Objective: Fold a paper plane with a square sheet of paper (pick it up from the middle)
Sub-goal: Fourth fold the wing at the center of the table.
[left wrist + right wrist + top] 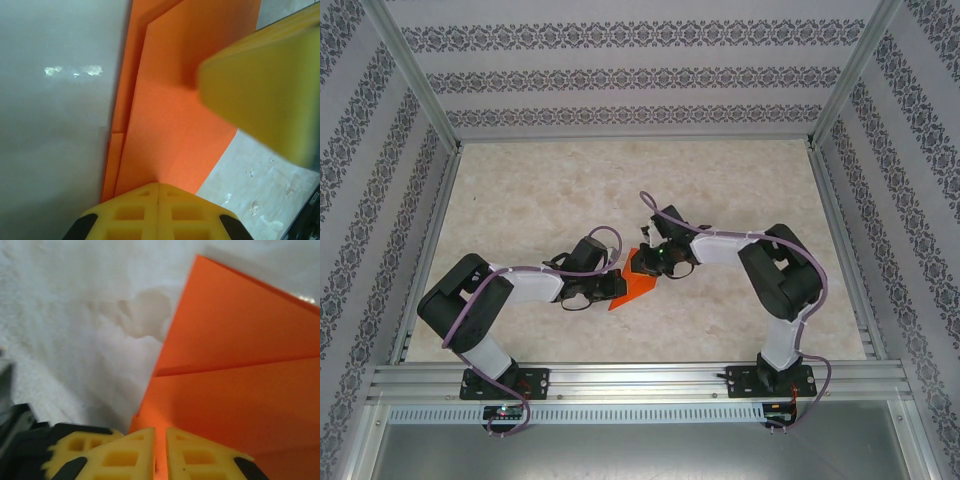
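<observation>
The sheet of paper (638, 287) is bright orange and folded into overlapping pointed flaps, held just above the table's middle between both arms. My left gripper (613, 287) meets it from the left, and in the left wrist view the yellow jaws (159, 186) are pressed together on the paper's (170, 130) near edge. My right gripper (653, 268) comes from the upper right. In the right wrist view its jaws (160, 432) are slightly open near a layered fold of the paper (240, 375), with orange showing in the thin slit. One right finger (265, 85) looms blurred in the left wrist view.
The marbled beige table (620, 190) is boxed in by patterned walls and metal posts on three sides. An aluminium rail (640, 380) carrying both arm bases runs along the near edge. Purple cables loop over each arm.
</observation>
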Robot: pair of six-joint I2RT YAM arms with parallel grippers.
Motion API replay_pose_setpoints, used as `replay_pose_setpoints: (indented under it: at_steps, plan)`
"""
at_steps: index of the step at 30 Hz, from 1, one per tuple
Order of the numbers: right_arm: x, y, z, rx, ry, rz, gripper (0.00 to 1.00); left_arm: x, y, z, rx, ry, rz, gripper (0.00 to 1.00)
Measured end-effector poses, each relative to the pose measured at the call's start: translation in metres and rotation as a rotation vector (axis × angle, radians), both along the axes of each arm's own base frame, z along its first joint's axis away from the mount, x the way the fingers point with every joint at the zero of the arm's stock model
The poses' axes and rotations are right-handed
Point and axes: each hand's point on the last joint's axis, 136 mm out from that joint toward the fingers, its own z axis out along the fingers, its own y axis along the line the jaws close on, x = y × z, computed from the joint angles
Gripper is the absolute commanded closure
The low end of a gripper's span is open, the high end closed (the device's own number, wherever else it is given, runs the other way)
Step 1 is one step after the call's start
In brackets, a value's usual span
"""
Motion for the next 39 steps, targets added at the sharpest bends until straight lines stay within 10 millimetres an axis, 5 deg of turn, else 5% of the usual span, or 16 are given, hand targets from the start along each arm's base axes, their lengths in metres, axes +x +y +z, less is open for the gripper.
replay_pose_setpoints:
  at_steps: [24, 30, 39]
  plan:
    - [-0.030, 0.011, -0.006, -0.037, -0.006, 0.040, 0.89, -0.002, 0.003, -0.001, 0.015, 0.010, 0.002, 1.00]
    - [-0.019, 0.000, -0.010, -0.065, -0.015, 0.027, 0.88, -0.002, 0.003, 0.000, 0.017, 0.006, 0.001, 1.00]
    - [0.040, -0.049, -0.008, -0.081, -0.015, -0.105, 0.88, -0.002, 0.004, -0.001, 0.018, 0.005, 0.000, 1.00]
